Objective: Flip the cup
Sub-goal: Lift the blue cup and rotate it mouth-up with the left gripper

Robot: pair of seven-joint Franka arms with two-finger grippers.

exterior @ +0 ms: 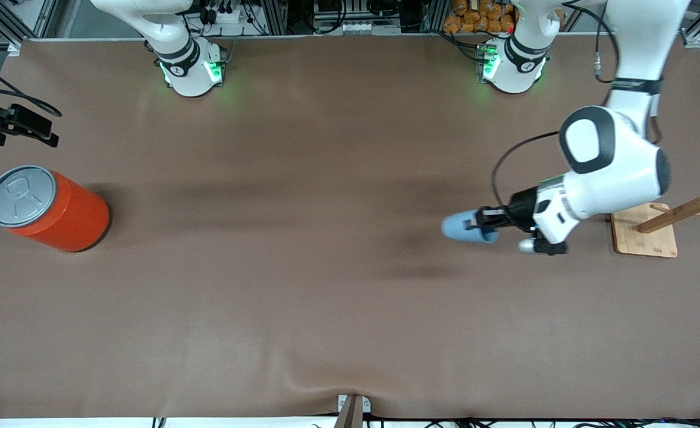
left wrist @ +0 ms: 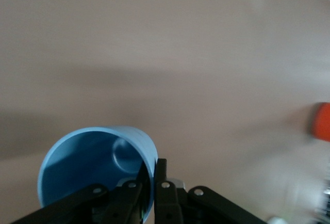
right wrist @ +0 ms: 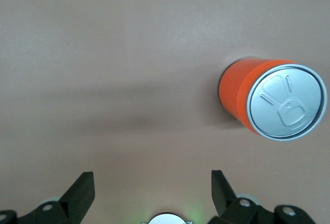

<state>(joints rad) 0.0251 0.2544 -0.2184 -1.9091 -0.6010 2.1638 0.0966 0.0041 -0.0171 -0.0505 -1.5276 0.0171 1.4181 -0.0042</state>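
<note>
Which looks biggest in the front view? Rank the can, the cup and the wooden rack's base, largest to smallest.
1. The can, standing at the right arm's end of the table.
2. The wooden rack's base, though the left arm hides part of it.
3. The cup, held sideways off the table in the shut left gripper, so its height may inflate it.

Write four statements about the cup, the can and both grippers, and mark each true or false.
1. The left gripper is shut on the cup. True.
2. The cup stands upright on the table. False: it is held on its side above the table.
3. The can stands toward the right arm's end of the table. True.
4. The right gripper holds the can. False: its fingers are open and hold nothing.
</note>
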